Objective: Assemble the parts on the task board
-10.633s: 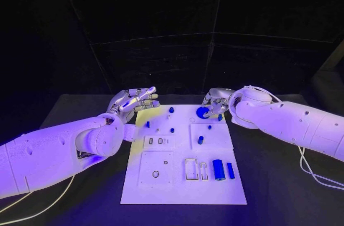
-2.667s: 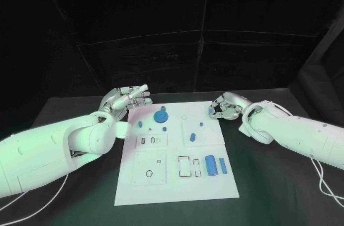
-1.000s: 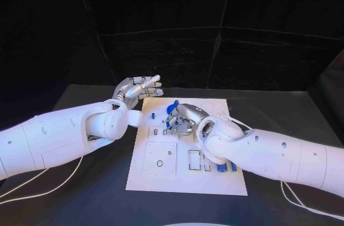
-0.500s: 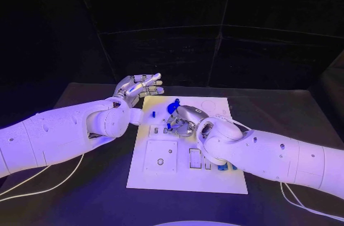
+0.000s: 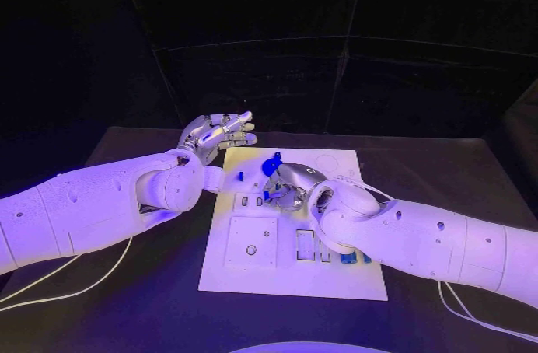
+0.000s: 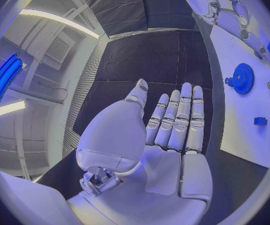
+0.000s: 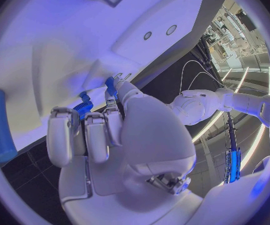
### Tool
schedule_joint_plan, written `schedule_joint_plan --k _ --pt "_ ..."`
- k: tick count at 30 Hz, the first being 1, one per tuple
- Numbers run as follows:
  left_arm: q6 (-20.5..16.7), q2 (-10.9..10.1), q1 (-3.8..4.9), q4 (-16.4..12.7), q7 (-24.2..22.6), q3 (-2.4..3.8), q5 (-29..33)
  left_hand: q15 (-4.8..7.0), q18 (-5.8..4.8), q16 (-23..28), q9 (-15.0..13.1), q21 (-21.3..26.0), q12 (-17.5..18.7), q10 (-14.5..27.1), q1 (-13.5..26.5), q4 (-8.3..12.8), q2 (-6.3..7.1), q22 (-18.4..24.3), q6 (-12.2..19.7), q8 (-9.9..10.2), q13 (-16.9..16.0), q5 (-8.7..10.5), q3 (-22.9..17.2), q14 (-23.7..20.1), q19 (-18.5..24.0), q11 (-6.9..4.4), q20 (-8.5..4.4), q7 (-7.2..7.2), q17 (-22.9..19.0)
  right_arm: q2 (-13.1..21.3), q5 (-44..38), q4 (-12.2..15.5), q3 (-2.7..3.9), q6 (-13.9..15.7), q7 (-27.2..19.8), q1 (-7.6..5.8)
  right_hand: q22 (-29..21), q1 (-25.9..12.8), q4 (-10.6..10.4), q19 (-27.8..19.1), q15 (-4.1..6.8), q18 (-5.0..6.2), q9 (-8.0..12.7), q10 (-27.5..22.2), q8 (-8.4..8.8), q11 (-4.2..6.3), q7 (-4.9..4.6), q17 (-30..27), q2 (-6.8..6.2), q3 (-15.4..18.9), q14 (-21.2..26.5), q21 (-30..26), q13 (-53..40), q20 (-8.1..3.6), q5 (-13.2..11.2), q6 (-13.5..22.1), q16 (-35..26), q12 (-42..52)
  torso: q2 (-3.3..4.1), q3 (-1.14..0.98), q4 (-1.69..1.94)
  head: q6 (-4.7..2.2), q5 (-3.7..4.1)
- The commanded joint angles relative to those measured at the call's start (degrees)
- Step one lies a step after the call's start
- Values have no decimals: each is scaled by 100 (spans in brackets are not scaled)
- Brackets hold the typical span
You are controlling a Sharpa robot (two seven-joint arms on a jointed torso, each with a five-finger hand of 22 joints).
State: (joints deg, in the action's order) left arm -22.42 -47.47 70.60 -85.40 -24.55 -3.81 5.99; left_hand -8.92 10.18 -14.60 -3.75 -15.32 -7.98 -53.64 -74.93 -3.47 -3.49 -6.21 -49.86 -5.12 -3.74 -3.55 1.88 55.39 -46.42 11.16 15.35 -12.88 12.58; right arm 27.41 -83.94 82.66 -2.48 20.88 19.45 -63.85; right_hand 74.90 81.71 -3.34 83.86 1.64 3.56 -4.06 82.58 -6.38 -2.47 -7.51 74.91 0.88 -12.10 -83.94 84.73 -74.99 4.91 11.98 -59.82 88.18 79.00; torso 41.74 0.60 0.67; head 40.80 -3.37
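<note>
Black table under me, the white task board [image 5: 337, 279] at frame centre. My right hand [image 5: 289, 186] pinches a small blue part [image 7: 111, 86] over its upper half, beside the seated blue gear [image 5: 271, 166]. My left hand [image 5: 220, 134] hovers empty, fingers spread, upper left; I judge most parts unassembled.

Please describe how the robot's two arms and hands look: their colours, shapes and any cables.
Both arms are thick, smooth white shells with small round holes. The left hand and right hand are silver metal with segmented fingers. Thin pale cables trail from each arm across the black table.

A lab test cell: black curtains [image 5: 337, 81] enclose a black table [image 5: 448, 174]; ceiling strip lights [image 6: 53, 22] overhead.
</note>
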Motion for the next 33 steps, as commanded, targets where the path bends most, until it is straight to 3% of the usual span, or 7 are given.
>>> schedule_joint_plan --k 1,24,33 --pt "72 8 11 1 -39 5 -11 5 32 22 -1 39 22 36 -43 16 -34 5 29 34 4 -7 17 -38 -42 -1 1 -77 8 -8 -46 -13 -12 -209 -17 10 223 -8 -8 -10 -8 -86 -5 -10 -15 -13 -2 1107 14 -33 -513 -7 -564 -35 34 -32 -31 -14 1 -1 -2 6 -4" --pt "77 13 10 3 -28 5 -11 5 32 22 -1 39 22 36 -43 16 -34 5 29 34 4 -7 17 -38 -42 -1 1 -77 8 24 -106 48 -23 -567 -12 24 215 -73 6 -12 -14 -85 -2 -21 2 -20 -11 1093 -59 -48 -510 -12 -555 -29 31 -21 -39 -28 1 3 3 35 -15" --pt "82 6 10 -4 -20 5 -11 5 32 22 -1 39 22 36 -43 16 -34 5 29 34 4 -7 17 -38 -42 -1 1 -77 8 42 -188 46 -24 -533 87 27 208 -131 6 -14 -19 -83 1 -36 19 -27 -19 1087 -114 -55 -509 -17 -540 -25 37 -4 -43 -51 1 3 6 38 -28"
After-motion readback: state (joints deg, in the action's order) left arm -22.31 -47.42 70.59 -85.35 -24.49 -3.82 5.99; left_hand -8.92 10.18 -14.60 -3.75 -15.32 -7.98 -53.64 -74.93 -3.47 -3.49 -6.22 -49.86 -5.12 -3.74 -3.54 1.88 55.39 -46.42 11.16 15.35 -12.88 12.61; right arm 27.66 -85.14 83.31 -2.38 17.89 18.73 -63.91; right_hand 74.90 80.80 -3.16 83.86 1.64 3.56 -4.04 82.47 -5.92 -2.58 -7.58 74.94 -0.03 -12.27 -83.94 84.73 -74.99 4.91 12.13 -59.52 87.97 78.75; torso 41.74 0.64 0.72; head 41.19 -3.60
